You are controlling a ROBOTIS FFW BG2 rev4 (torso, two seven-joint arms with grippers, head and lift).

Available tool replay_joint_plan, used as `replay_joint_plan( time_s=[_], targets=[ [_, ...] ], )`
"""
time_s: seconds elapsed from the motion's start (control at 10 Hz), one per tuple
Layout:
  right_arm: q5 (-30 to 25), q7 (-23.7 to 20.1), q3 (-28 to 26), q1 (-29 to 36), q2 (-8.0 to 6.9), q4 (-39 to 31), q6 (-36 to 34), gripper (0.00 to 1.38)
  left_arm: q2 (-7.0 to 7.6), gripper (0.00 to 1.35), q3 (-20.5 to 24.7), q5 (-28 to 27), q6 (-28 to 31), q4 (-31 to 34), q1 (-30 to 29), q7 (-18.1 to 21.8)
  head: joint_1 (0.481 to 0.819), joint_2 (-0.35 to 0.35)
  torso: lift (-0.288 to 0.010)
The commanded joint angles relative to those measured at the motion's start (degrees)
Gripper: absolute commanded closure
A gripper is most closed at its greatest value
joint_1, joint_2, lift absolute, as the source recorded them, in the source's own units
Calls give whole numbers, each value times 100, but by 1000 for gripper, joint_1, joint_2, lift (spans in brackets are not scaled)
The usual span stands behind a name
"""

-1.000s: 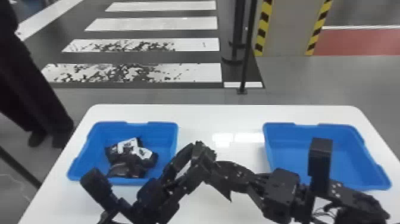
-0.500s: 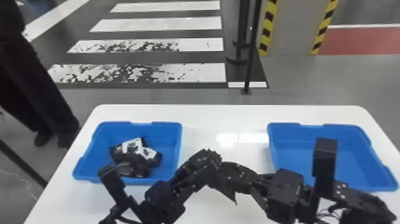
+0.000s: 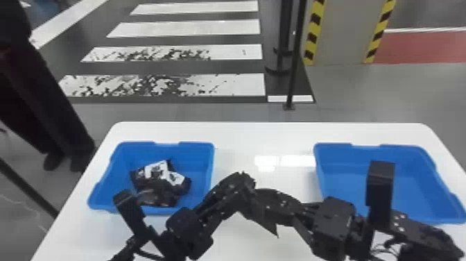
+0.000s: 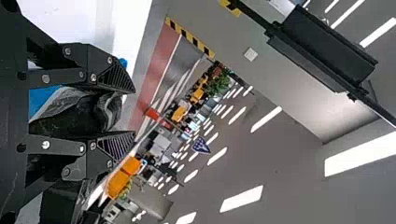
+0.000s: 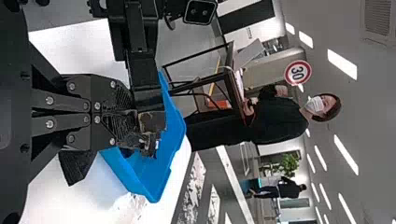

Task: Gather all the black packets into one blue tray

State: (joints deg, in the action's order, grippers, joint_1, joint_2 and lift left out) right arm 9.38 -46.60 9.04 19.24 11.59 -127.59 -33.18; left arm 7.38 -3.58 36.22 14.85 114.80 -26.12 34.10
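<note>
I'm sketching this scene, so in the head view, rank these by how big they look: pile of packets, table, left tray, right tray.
1. Table
2. Left tray and right tray: similar, both partly covered, so I won't rank them
3. Pile of packets

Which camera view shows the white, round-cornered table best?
The head view: it takes in the far edge and both far corners of the table. The left wrist view shows patches behind the black left tool; the right wrist view, a part beside a blue plastic tray.
</note>
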Motion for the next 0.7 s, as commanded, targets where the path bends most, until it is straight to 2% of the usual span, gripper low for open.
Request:
replay_joint_plan(
  time_s=[0.0, 0.1, 0.2, 0.4, 0.6],
  targets=[
    [-1, 1, -1, 2, 1, 11, 0, 1277, 0, 823, 50, -252, -93, 2, 38, 52, 695, 92, -110],
    [-1, 1, -1, 2, 1, 11, 0, 1277, 9, 1246, 27, -389, -262, 30, 10, 0, 695, 97, -110],
    [10, -7, -1, 2, 1, 11, 0, 1277, -26, 1205, 61, -400, -164, 30, -18, -18, 695, 99, -110],
    [33, -7, -1, 2, -8, 25, 0, 1277, -17, 1204, 50, -377, -178, 30, -18, -18, 695, 105, -110],
    [56, 1, -1, 2, -8, 53, 0, 1277, -8, 1205, 61, -446, -515, 30, -4, 8, 695, 106, -110]
  ],
)
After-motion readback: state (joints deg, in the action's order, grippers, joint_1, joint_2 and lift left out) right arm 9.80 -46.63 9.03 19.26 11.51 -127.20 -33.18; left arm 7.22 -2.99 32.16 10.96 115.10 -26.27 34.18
